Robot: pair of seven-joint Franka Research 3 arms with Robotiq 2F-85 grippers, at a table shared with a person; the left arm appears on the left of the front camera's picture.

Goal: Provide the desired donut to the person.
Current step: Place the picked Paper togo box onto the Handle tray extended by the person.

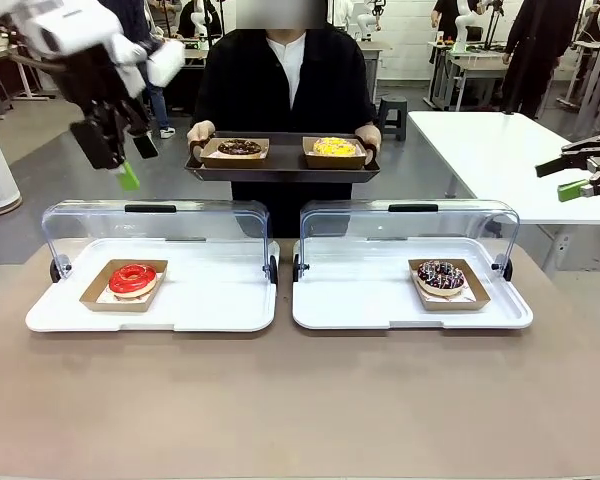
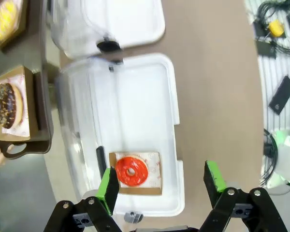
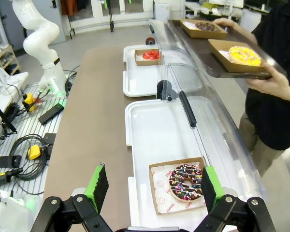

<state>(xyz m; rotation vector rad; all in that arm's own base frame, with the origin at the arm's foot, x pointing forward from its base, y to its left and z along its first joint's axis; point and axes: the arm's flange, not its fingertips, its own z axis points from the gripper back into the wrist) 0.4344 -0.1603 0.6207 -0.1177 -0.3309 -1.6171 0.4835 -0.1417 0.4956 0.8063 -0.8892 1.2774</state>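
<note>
Left jaws apart, empty | right jaws apart, empty | red donut [image 2: 132, 170] box: print unreadable

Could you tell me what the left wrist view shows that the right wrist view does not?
Left wrist only: its own open claw above the red donut. Right wrist only: its own open claw, the sprinkled donut and a white arm beyond the table. Both share: the red donut, the two white trays, the clear lids and the person's dark tray with the chocolate and yellow donuts.
</note>
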